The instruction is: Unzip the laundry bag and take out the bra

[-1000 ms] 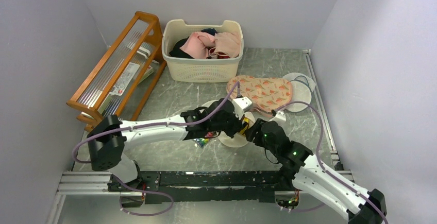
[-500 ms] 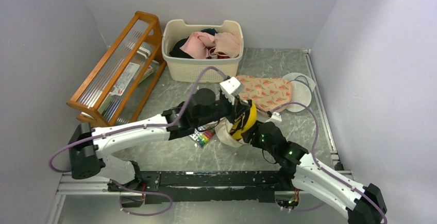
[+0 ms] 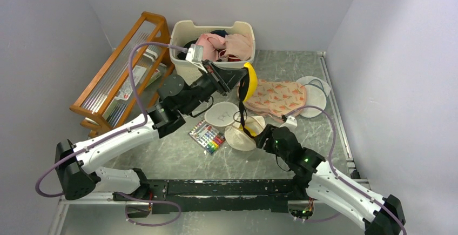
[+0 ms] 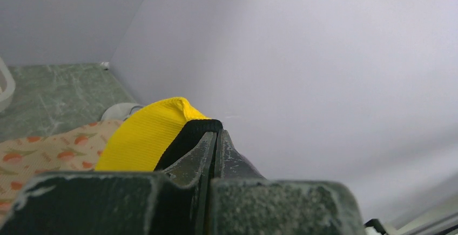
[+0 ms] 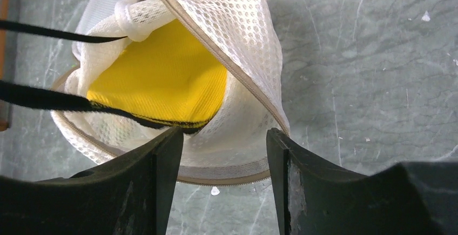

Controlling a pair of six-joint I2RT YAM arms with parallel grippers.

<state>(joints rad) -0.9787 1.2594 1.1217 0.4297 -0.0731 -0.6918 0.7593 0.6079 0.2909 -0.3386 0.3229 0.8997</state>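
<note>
Top view first: the left gripper (image 3: 236, 79) is up high, clamped tight on the yellow bra (image 3: 249, 81). That arm reaches long and diagonal from its base, elbow bent, wrist tipped up. Just behind the jaws sits the basket (image 3: 211, 75), its rim close by. Beyond the tips and lower down lies the carrot-print fabric (image 3: 273, 95). A black strap (image 3: 241, 108) drops from the jaws down to the laundry bag (image 3: 237, 138), which sits unzipped on the table (image 3: 173, 156) well below them, its lid (image 3: 221, 113) flipped aside. The right gripper (image 3: 263, 135) is low at the bag's edge, its arm folded short. There's bare table on its near side.

Left wrist: the left gripper (image 4: 216, 135) is pressed shut on the bra (image 4: 146, 138) by its black edge. There's nothing but blank wall (image 4: 324, 56) ahead of the tips.

Right wrist: the right gripper (image 5: 224, 132) is spread wide, closed on nothing. The laundry bag (image 5: 243, 40) gapes just ahead of it, its near rim lying between the jaws. Part of the bra (image 5: 162, 78) is inside, and the strap (image 5: 43, 100) runs off to one side. On the other side there's open table (image 5: 367, 84).
</note>
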